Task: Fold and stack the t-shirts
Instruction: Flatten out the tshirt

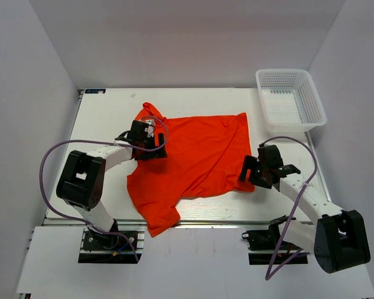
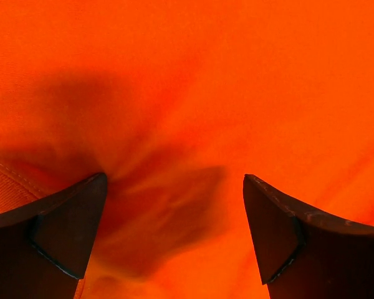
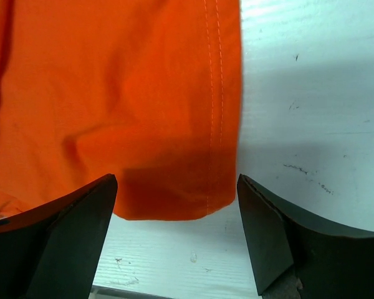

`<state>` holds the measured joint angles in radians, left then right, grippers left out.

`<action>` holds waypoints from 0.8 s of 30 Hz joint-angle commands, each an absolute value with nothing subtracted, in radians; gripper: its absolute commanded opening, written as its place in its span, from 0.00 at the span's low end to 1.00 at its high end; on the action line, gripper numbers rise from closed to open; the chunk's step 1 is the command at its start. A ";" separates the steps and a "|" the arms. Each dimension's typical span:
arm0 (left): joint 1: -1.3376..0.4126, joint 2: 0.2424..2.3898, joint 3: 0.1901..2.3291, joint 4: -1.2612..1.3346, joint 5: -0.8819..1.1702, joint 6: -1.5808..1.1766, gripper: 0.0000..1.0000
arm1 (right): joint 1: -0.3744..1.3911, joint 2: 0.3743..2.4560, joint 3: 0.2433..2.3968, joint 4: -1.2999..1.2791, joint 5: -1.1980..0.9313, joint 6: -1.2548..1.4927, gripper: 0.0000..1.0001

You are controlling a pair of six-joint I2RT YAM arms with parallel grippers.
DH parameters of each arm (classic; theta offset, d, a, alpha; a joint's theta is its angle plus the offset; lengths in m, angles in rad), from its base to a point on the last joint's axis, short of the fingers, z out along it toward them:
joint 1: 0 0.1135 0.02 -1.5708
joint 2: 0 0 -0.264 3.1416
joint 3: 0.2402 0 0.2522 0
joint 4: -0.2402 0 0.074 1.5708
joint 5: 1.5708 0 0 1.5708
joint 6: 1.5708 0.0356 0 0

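The orange-red t-shirt [image 1: 196,156] lies spread and rumpled on the white table, one sleeve at the near left, another bunched at the far left. My left gripper [image 1: 151,148] is open just over the shirt's left part; in the left wrist view its fingers [image 2: 68,224] straddle wrinkled fabric [image 2: 193,124]. My right gripper [image 1: 249,174] is open at the shirt's near right corner; in the right wrist view the stitched hem corner [image 3: 174,187] lies between the fingers [image 3: 268,230], with bare table beside it.
A white mesh basket [image 1: 291,99] stands at the far right corner of the table [image 1: 106,118]. Grey walls close in the left, back and right. Purple cables loop off both arms.
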<state>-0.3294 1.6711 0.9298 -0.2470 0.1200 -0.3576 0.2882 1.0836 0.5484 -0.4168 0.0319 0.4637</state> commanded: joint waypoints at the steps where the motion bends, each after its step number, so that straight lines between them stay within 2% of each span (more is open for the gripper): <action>1: -0.321 1.644 0.910 -0.221 0.112 -0.373 1.00 | 0.287 1.118 0.538 -0.408 0.034 0.492 0.83; 4: -0.321 1.644 0.888 -0.201 0.121 -0.382 1.00 | 0.288 1.158 0.517 -0.382 0.035 0.517 0.77; 6: -0.311 1.654 0.888 -0.192 0.121 -0.382 1.00 | 0.287 1.175 0.508 -0.373 0.025 0.522 0.62; 7: -0.311 1.654 0.888 -0.192 0.121 -0.391 1.00 | 0.287 1.177 0.508 -0.379 0.031 0.532 0.49; 8: -0.311 1.654 0.888 -0.192 0.121 -0.391 1.00 | 0.287 1.177 0.512 -0.388 0.070 0.537 0.20; 10: -0.311 1.654 0.888 -0.218 0.071 -0.403 1.00 | 0.285 1.161 0.532 -0.452 0.113 0.557 0.10; 11: -0.311 1.654 0.888 -0.227 0.057 -0.403 1.00 | 0.287 1.149 0.547 -0.475 0.180 0.561 0.01; 15: -0.302 1.672 0.897 -0.261 -0.011 -0.425 1.00 | 0.281 1.094 0.581 -0.622 0.314 0.615 0.00; 20: -0.293 1.695 0.907 -0.285 -0.052 -0.446 1.00 | 0.272 1.057 0.637 -0.834 0.465 0.676 0.08; 23: -0.282 1.718 0.937 -0.308 -0.052 -0.446 1.00 | 0.268 1.039 0.632 -0.838 0.446 0.704 0.10; 24: -0.282 1.730 0.937 -0.308 -0.052 -0.446 1.00 | 0.268 1.046 0.627 -0.839 0.445 0.704 0.14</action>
<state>-0.3058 1.6836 0.9291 -0.2291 0.0139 -0.4427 0.2798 1.0546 0.6083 -0.7284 0.3599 0.6636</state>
